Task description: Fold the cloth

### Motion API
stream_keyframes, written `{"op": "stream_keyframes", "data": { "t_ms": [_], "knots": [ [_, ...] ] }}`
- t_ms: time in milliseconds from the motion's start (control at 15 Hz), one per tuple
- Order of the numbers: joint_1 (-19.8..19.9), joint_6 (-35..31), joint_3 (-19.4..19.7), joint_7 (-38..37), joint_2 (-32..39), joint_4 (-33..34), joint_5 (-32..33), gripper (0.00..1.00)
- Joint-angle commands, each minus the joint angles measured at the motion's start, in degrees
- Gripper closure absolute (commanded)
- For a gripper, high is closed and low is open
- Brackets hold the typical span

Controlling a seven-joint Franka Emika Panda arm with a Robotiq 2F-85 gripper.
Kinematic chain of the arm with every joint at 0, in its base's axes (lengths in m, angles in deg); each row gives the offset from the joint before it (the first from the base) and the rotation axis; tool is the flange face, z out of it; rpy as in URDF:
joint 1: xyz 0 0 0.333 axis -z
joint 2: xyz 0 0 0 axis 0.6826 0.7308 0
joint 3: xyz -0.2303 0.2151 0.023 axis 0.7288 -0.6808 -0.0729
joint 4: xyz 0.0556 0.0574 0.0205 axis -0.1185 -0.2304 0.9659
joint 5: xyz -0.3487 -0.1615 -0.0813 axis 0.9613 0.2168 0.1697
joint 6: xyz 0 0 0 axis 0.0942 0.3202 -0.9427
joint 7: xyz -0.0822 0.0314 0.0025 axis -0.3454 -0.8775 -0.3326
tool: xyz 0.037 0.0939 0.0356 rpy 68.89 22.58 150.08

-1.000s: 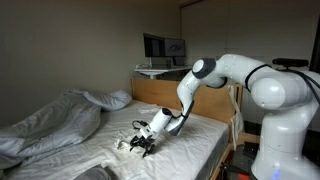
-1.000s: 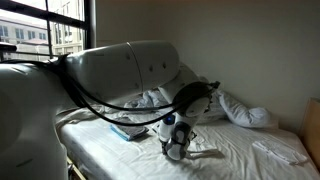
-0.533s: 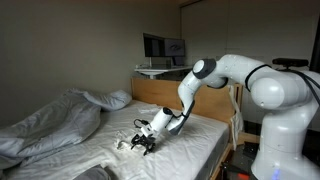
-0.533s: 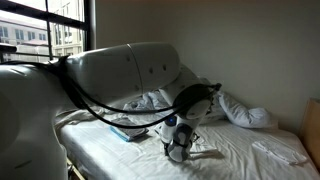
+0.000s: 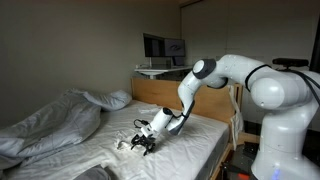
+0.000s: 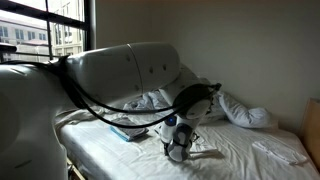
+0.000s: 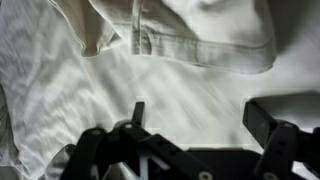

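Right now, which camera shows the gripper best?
Wrist view: the gripper fills the bottom edge, jaws wide apart by the cloth. In both exterior views it is small and dark, jaws hard to read.

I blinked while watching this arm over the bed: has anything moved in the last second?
Nothing visibly changed. The gripper stays open close to the cloth, holding nothing, and the duvet lies as before.
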Motion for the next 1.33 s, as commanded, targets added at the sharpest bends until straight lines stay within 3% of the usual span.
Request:
{"op": "stream_keyframes", "data": {
  "t_ms": [0, 333, 867, 1267],
  "knots": [
    [0.0, 0.0, 0.0, 0.0, 0.0, 0.0, 0.0, 0.0],
    [-0.2, 1.0, 0.5, -0.8, -0.5, 0.7, -1.0, 0.0],
    [-2.0, 0.0, 5.4, -1.0, -3.5, -1.1, -6.6, 0.0],
    [-0.7, 0.2, 5.1, -0.3, -3.6, 1.1, -5.8, 0.0]
  ]
}}
